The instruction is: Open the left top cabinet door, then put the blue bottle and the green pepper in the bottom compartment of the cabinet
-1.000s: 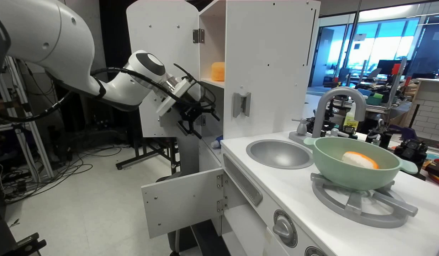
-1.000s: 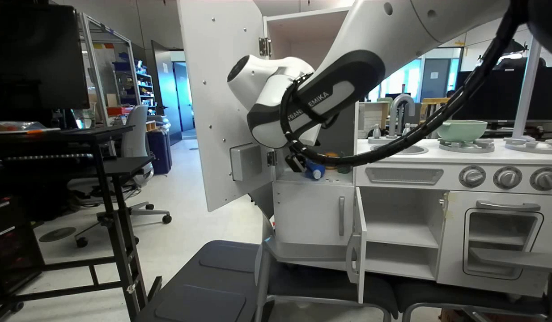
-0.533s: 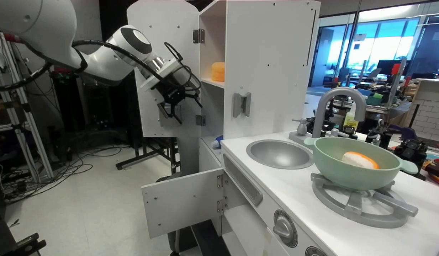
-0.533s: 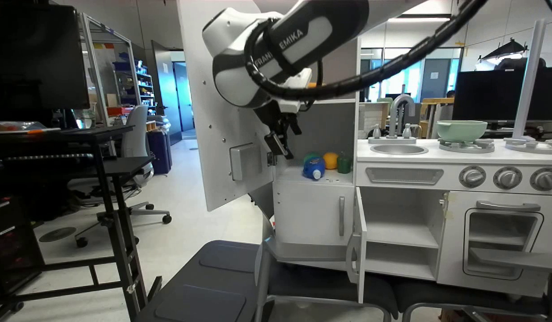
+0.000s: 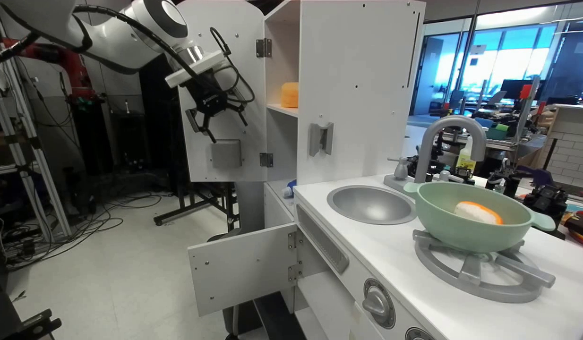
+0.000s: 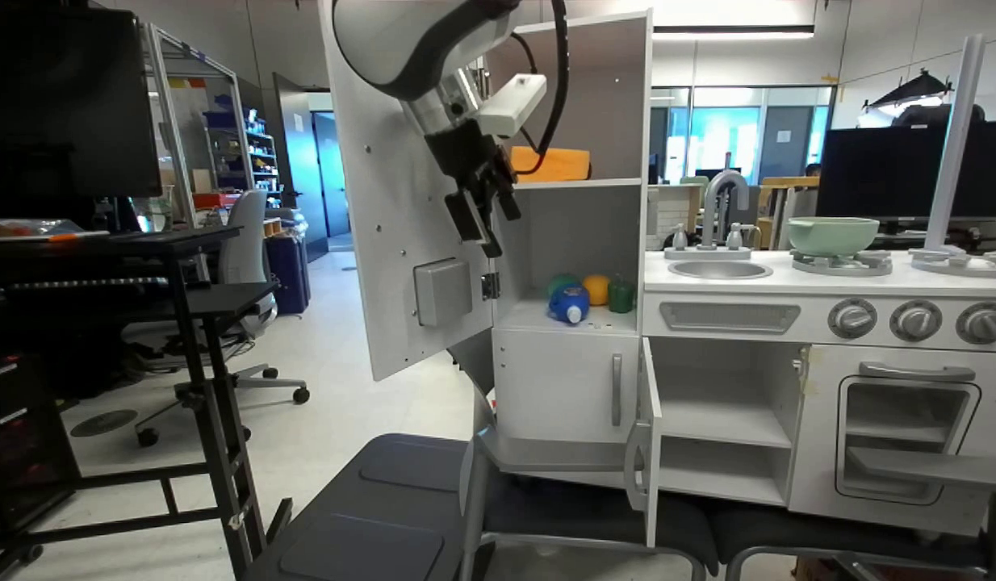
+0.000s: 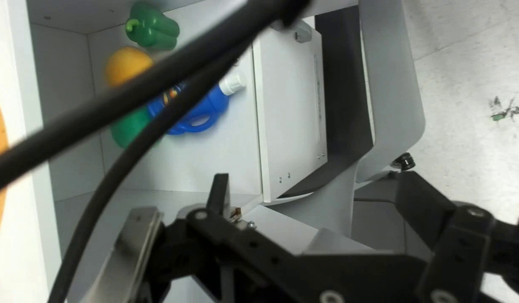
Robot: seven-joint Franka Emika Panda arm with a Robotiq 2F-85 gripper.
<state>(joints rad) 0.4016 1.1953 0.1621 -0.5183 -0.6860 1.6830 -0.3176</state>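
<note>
The left top cabinet door (image 6: 385,234) stands wide open and also shows in an exterior view (image 5: 251,141). The white cabinet (image 6: 587,105) has a bottom compartment (image 6: 579,242) under a white shelf. The blue bottle (image 6: 568,305) lies there, white cap toward the front; it shows partly in an exterior view (image 5: 290,188) and behind cables in the wrist view (image 7: 209,107). The green pepper (image 6: 621,295) sits at that compartment's right side, also in the wrist view (image 7: 154,29). My gripper (image 5: 230,133) is open and empty in front of the door, above and apart from both items (image 6: 504,236) (image 7: 316,183).
An orange ball (image 6: 596,289) and a round green thing (image 6: 561,282) share the compartment. An orange block (image 6: 558,164) is on the upper shelf. A lower door (image 5: 244,269) sticks out open. A pale green bowl (image 5: 471,236) stands on the burner.
My gripper has moved up and back, away from the compartment and the blue bottle. The bottle, the door and the other items have stayed in place.
</note>
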